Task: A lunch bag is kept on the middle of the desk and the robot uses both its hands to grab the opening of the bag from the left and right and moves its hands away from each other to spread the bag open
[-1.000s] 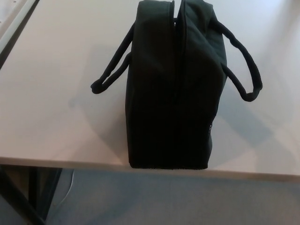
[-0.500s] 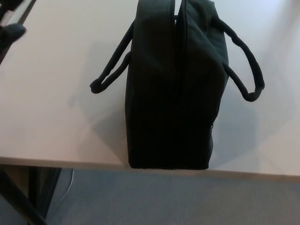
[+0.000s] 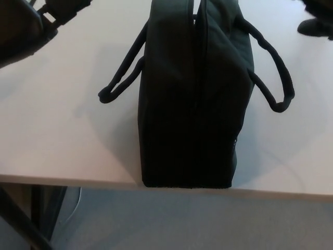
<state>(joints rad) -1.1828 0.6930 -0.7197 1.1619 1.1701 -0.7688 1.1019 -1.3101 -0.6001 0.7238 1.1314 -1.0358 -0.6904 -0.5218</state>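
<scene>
Head view: lunch bag (image 3: 192,104) top cropped

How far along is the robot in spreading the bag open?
Barely begun. Done: the bag stands on the desk. In hand: the left hand and right hand show at the top corners, clear of the bag. Left: grab both sides of the opening, which shows only a narrow slit, and pull apart.

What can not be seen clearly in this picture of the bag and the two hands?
- Left hand, head view: cut off by the top-left corner; its fingers cannot be told.
- Right hand: only a dark tip shows at the top-right edge.
- Lunch bag: its far end is cut by the top edge; the inside is hidden, as the opening shows only a thin slit.
- Under the desk: dark and blurred.
</scene>
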